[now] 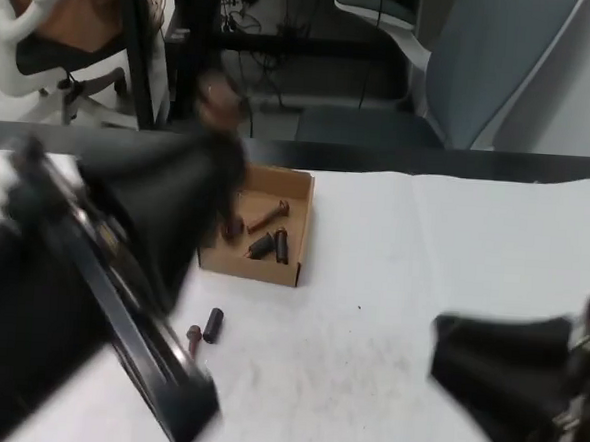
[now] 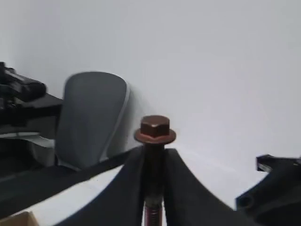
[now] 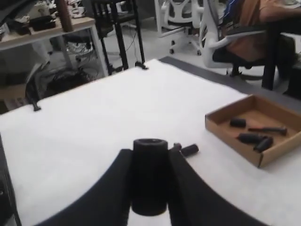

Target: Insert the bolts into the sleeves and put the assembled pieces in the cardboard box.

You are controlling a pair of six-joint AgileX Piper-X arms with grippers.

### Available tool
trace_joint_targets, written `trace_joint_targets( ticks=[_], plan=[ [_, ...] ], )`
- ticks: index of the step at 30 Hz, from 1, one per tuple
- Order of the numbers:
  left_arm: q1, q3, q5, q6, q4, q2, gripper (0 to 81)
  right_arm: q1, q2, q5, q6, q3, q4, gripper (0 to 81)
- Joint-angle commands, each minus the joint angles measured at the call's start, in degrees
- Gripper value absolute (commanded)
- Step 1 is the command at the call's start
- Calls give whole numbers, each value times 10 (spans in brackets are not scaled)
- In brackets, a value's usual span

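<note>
Bolt (image 2: 154,136) is seen in the left wrist view, clamped by its shank in the left gripper (image 2: 154,157); a black sleeve (image 3: 149,181) is clamped in the right gripper (image 3: 149,157). In the high view, a loose bolt (image 1: 194,337) and a loose sleeve (image 1: 213,324) are seen on the white bench (image 1: 424,249) near the cardboard box (image 1: 247,266), with a grey chair (image 1: 484,72) beyond.

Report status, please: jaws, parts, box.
Left jaws shut on bolt. Right jaws shut on sleeve. Cardboard box holds several pieces. Spare sleeve, spare bolt loose on bench.
</note>
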Motion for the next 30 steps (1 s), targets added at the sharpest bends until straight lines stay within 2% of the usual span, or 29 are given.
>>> trace_joint_targets(
  ticks=[1,6,10,20,24,30],
  plan=[
    [-5,10,30,6,-71,37,17,18,44,-4,4,23,-69,6],
    [-5,23,38,-47,-255,131,17,39,138,5,4,32,-197,6],
    [-5,23,48,-67,-300,183,17,40,183,24,4,32,-289,6],
    [-5,23,62,-69,-295,196,17,40,197,30,3,32,-361,6],
    [-5,23,74,-107,-287,196,17,40,197,30,-21,30,-364,6],
    [-5,23,74,-110,-258,196,17,40,197,30,-28,30,-364,6]
  ],
)
